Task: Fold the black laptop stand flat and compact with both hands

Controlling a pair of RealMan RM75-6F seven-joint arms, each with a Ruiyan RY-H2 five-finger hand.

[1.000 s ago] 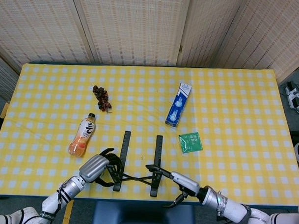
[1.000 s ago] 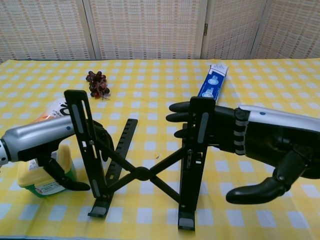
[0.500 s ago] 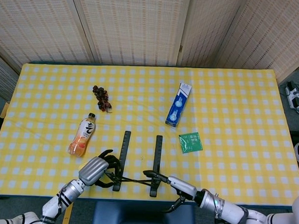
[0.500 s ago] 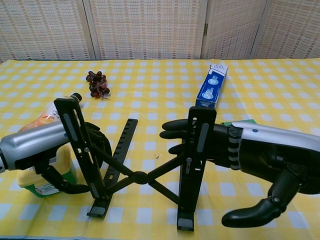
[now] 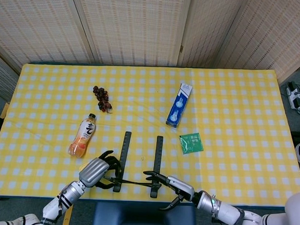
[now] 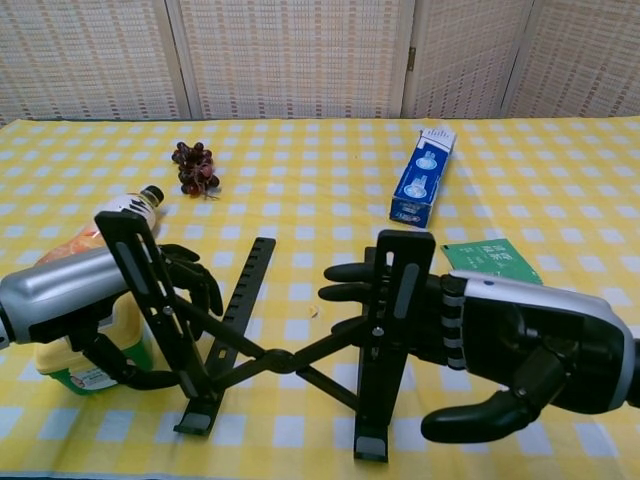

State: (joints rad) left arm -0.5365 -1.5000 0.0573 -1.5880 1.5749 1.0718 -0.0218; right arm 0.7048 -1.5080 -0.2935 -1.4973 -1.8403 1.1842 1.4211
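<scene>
The black laptop stand (image 5: 139,164) (image 6: 280,355) sits at the table's near edge, half unfolded. Its two bars are raised and joined by crossed links. My left hand (image 5: 95,170) (image 6: 75,300) grips the left bar (image 6: 150,295), which leans outward, with fingers (image 6: 190,280) curled behind it and the thumb beneath. My right hand (image 5: 176,184) (image 6: 505,340) lays its straight fingers (image 6: 350,295) against the back of the upright right bar (image 6: 395,320). Its thumb hangs low, clear of the bar.
An orange drink bottle (image 5: 83,136) (image 6: 115,218) lies left of the stand, and a yellow-and-green tub (image 6: 90,365) sits under my left hand. Grapes (image 5: 102,98) (image 6: 194,167), a blue box (image 5: 179,104) (image 6: 424,177) and a green packet (image 5: 191,142) (image 6: 488,256) lie further back.
Both raised bars have sunk lower, and the left one now leans further outward. My right hand has dropped and drawn nearer the table edge, its fingers still behind the right bar.
</scene>
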